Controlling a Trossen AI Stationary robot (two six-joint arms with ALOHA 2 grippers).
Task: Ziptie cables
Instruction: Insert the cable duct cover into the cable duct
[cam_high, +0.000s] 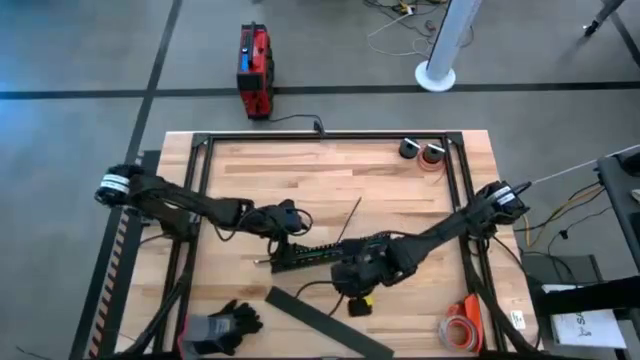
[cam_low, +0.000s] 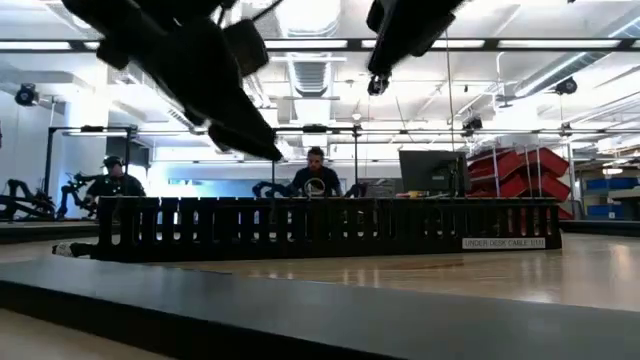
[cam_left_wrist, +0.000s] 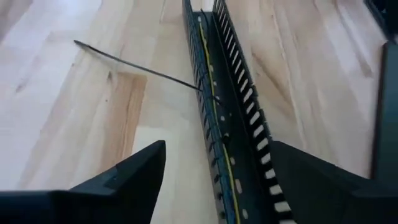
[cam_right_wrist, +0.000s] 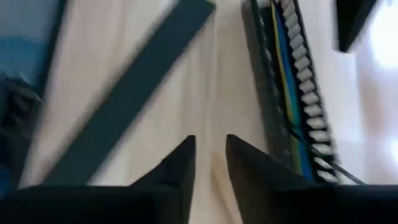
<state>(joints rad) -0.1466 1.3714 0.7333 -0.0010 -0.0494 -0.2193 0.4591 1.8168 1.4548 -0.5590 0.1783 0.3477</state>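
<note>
The cables (cam_right_wrist: 283, 62), yellow, blue and green wires, lie along the inside of a long black slotted tray (cam_high: 305, 255) at the table's middle; the left wrist view shows them as a yellow-green line (cam_left_wrist: 208, 68). A thin black ziptie (cam_left_wrist: 137, 65) lies across the cables in the tray with its tail sticking out past the tray's wall over the wood. My left gripper (cam_high: 290, 222) is open above the tray's left part, one finger (cam_left_wrist: 134, 177) on each side of it. My right gripper (cam_high: 352, 280) hovers beside the tray's right end; its fingers (cam_right_wrist: 183, 158) are open by a narrow gap with nothing between them.
A flat black lid strip (cam_high: 320, 320) lies slantwise near the front edge, with black gloves (cam_high: 225, 325) to its left. Tape rolls sit at the front right (cam_high: 460, 328) and the back right (cam_high: 425, 152). A black frame (cam_high: 330, 137) borders the table. People sit in the room beyond.
</note>
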